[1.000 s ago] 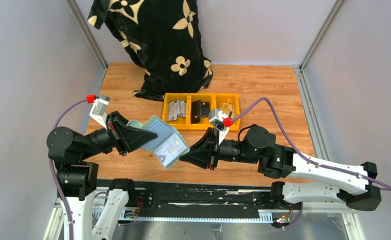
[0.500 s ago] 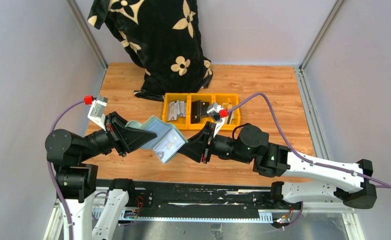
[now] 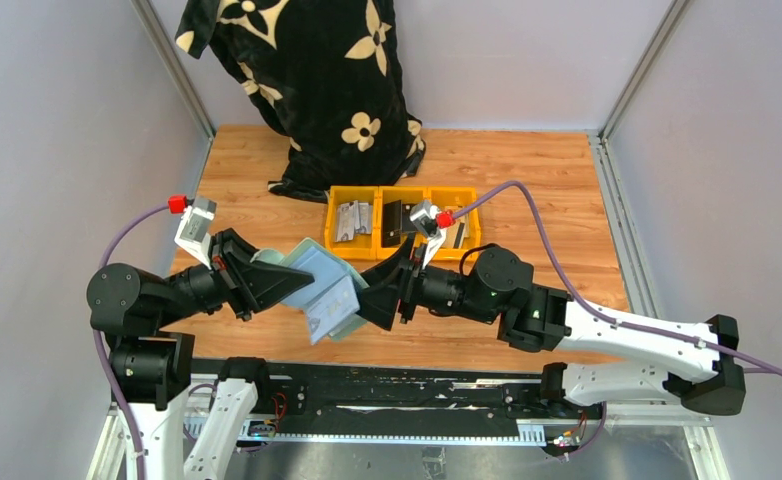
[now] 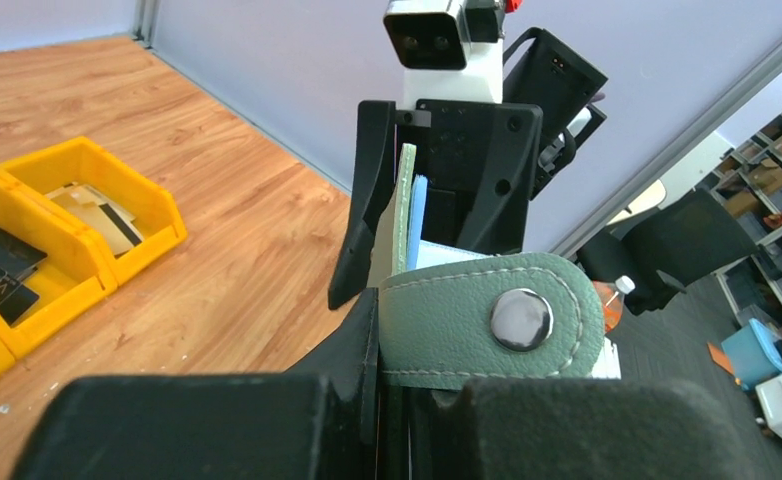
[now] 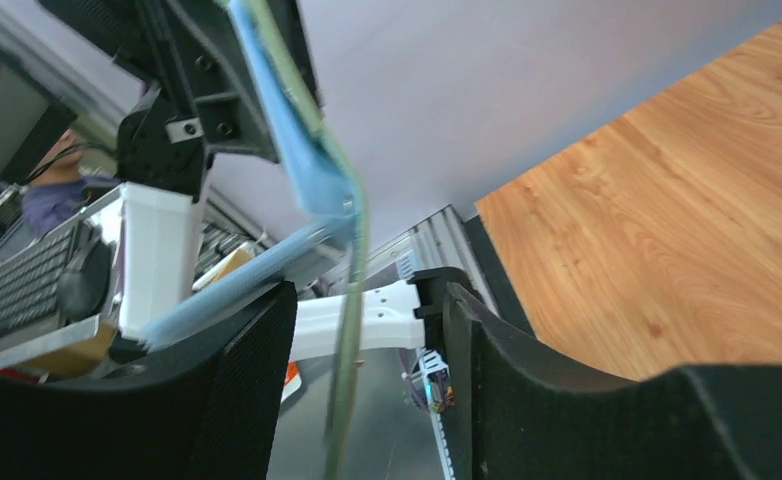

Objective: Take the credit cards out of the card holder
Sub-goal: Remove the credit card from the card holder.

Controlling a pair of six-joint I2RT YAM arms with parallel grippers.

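Since a second ago the right arm has moved slightly away from the near edge. The right gripper [image 3: 365, 300] now sits at the free flap of the small sage-green folding card holder [image 3: 319, 288], which has tipped lower toward the near edge than it sat before.

Left gripper [image 3: 285, 287]: I find it clamped on the card holder. In the left wrist view the green snap tab [image 4: 487, 320] sticks out free beside the black fingers. The card holder hangs open, held off the wooden table surface [image 3: 527, 180], above its near edge and left of centre.

Right gripper: jaws parted. In the right wrist view its two black fingers [image 5: 237, 400] stand apart, with a thin green-and-blue edge running down between them, clear of both pads as far as I can see. That view is end-on, so I cannot tell whether the edge is a card or only the holder's flap.

Of the thin, flat, rectangular plastic credit cards, I see one pale face [image 3: 332, 305] in the holder's blue-grey inside. Flat grey pieces [image 3: 352, 220] and a black one [image 3: 400, 218] lie in the left and middle of three yellow plastic bins [image 3: 377, 212], set in a row at mid-surface. A black cloth with cream flowers [image 3: 317, 80] is heaped at the far edge.
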